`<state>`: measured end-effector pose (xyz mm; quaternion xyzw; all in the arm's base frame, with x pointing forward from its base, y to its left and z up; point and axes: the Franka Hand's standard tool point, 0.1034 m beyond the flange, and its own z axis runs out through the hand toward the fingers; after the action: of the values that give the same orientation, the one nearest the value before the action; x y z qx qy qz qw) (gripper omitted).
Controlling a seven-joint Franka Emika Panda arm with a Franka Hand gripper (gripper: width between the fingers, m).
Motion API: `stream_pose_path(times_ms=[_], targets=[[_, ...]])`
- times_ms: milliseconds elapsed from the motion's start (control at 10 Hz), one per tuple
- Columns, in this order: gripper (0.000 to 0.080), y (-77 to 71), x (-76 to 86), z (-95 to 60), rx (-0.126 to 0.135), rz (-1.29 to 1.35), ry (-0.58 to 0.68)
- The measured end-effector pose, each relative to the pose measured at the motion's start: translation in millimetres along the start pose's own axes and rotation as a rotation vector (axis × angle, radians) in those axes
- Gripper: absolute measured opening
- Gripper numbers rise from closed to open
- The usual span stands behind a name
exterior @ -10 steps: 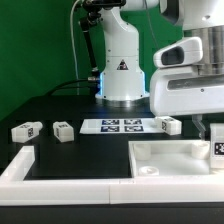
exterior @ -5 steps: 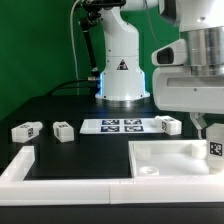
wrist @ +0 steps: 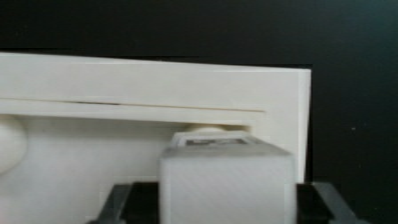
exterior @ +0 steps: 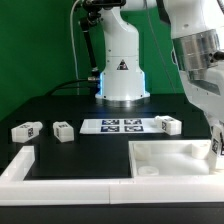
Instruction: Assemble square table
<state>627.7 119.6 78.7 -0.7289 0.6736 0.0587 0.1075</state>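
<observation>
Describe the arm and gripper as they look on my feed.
The arm is glossy white, with rounded links and dark joint bands. Its base carries a black triangle marking beside a blue glow; black cables run up beside it. The gripper is pale grey in the exterior view; its fingers look black in the wrist view.

We can read no words or numbers anywhere. The only sign we make out is a black triangular warning mark point(exterior: 122, 67) on the robot base point(exterior: 123, 88) at the table's far edge. The marker board point(exterior: 125, 126) and the legs point(exterior: 25, 130) carry black-and-white square tags, which are patterns only.
</observation>
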Motion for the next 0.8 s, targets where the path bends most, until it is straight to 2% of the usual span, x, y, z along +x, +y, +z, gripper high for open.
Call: stream_pose_path(times_ms=[100, 200, 300, 400, 800], targets=[[0.0315, 1.3, -0.9, 0.3, -0.013, -0.093, 0.008], [0.0490, 1.5, -3.1, -0.8, -0.033, -0.237, 0.028], [0.0490, 0.3, -1.7, -1.7, -0.040, -0.463, 0.040], [0.0618, 0.7, -2.0, -1.2, -0.042, -0.542, 0.037], [0.0649, 0.5, -1.3, -1.1, -0.050, -0.818, 0.037]])
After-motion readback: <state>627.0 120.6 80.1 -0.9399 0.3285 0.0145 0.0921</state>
